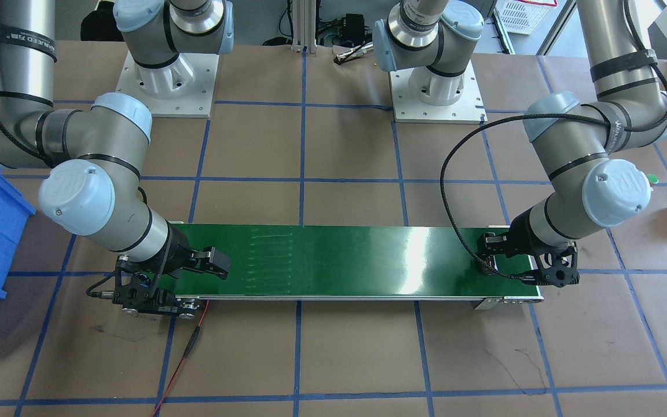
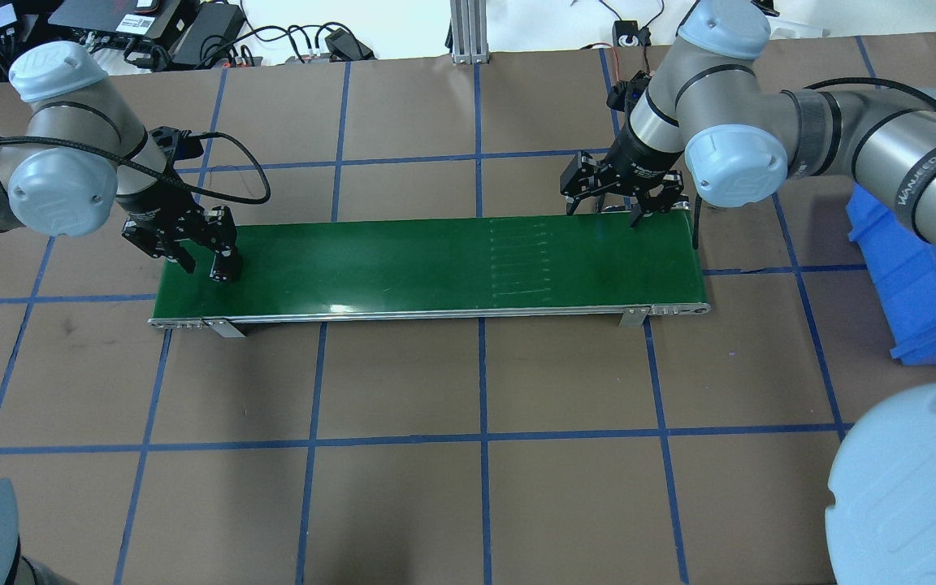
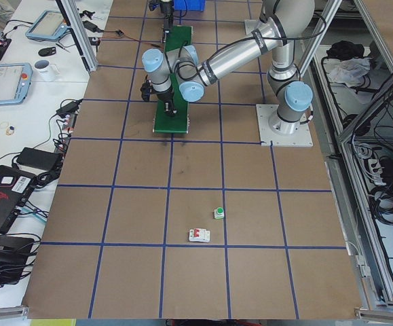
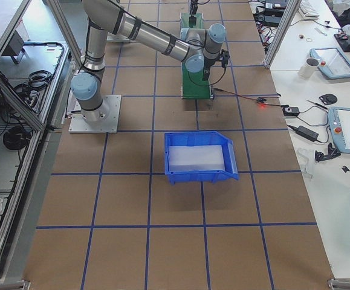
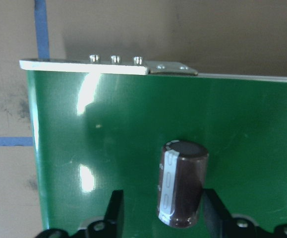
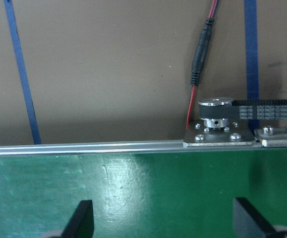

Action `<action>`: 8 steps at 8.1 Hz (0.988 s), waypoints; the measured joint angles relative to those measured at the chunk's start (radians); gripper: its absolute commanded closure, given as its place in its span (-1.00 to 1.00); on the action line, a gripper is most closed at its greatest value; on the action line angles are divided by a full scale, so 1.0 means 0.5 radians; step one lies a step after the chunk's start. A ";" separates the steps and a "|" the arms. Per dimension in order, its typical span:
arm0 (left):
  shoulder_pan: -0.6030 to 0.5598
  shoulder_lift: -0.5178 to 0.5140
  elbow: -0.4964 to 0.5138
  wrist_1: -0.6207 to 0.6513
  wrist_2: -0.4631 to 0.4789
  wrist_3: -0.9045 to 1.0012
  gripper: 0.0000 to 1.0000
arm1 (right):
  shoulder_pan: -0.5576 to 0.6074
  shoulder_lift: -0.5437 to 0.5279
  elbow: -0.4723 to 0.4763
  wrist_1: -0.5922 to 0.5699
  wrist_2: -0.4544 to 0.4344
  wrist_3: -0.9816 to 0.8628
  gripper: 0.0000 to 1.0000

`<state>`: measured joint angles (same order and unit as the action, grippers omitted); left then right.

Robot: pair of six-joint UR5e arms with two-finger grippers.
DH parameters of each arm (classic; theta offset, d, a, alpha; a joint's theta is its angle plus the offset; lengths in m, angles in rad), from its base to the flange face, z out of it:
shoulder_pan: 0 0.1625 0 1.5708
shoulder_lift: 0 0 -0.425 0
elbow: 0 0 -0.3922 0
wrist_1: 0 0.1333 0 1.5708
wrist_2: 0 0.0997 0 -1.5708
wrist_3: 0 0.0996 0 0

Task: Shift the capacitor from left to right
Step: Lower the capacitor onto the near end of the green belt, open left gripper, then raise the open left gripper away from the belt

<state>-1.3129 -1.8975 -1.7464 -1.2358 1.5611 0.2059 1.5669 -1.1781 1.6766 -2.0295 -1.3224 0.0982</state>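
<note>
The capacitor point(image 5: 182, 183) lies on its side, low-centre in the left wrist view, on the belt point(image 5: 108, 129) between the left gripper's point(image 2: 206, 266) parted jaws. Likely light, rigid, slick: pinch mid-body. The right gripper's point(image 6: 163, 213) jaws are apart.

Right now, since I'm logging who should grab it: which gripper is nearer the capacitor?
Left. The left gripper straddles the capacitor, open fingers either side, at one end of the conveyor belt; the right gripper hovers open over the opposite end.
</note>
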 measured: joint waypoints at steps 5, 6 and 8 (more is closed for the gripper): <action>-0.246 0.244 0.053 -0.244 0.010 -0.294 -1.00 | 0.000 0.000 0.000 0.004 0.000 0.003 -1.00; -0.291 0.361 0.098 -0.359 0.011 -0.312 -1.00 | 0.000 -0.001 0.000 0.007 0.000 0.004 -1.00; -0.392 0.555 0.336 -0.724 0.020 -0.348 -1.00 | -0.001 -0.006 0.018 0.018 0.003 0.009 -1.00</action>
<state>-1.5090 -1.6199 -1.5787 -1.5980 1.5709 0.0321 1.5664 -1.1812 1.6859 -2.0206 -1.3212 0.1027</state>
